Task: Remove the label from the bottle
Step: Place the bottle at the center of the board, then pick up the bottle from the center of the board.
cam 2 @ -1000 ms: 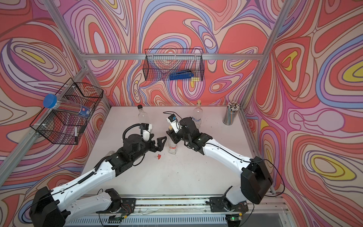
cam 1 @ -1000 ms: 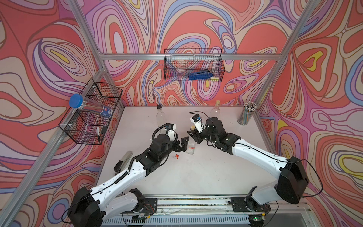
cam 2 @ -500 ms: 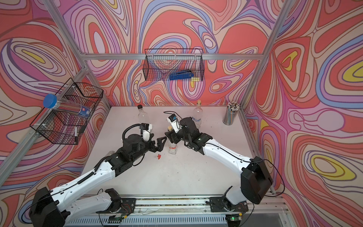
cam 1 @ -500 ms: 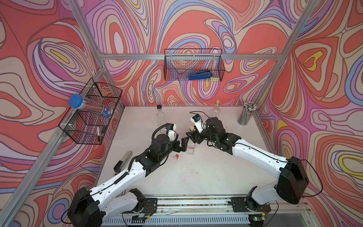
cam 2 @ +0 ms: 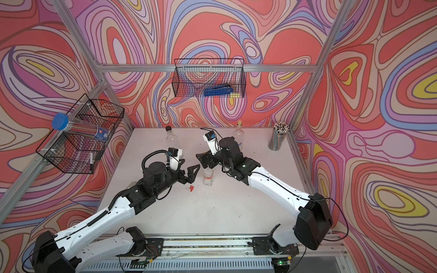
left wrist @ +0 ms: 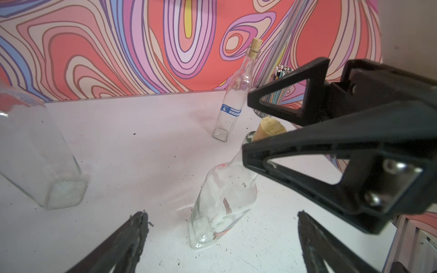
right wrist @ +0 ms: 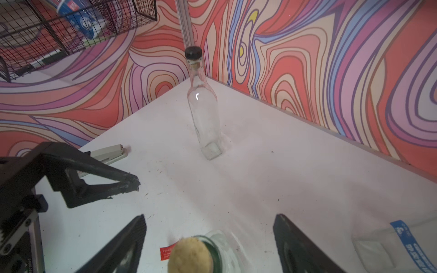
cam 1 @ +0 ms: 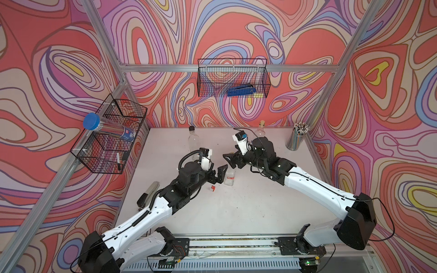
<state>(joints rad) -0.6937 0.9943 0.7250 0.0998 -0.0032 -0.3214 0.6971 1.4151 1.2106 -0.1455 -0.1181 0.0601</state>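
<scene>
**Left to right.** At the far left you see a wire basket (cam 1: 111,139) on the side wall holding a clear tube with a blue cap (cam 1: 107,126) and a marker (cam 1: 118,160). A stapler (cam 1: 147,195) lies near the table's left edge. Behind it stands an empty black-capped bottle (cam 1: 192,141).

The left gripper (left wrist: 221,215) is spread wide, its fingers short of the bottle (cam 1: 229,176). This bottle stands upright at mid-table, corked and empty. White residue and what may be red label shreds cling to its side. A red scrap (cam 1: 212,188) lies just beside its base.

The right gripper (right wrist: 210,217) hangs at the cork (right wrist: 189,255), fingers apart on either side, pinching nothing.

The rear basket (cam 1: 233,78) holds a blue tool (cam 1: 241,89). Further right you find a corked bottle with a blue band (left wrist: 233,99) and a clear cup (cam 1: 293,144) of pencils.

**Surroundings.** The tabletop (cam 1: 236,212) is white and speckled. The walls (cam 1: 236,35) carry swirled colour patterns.
</scene>
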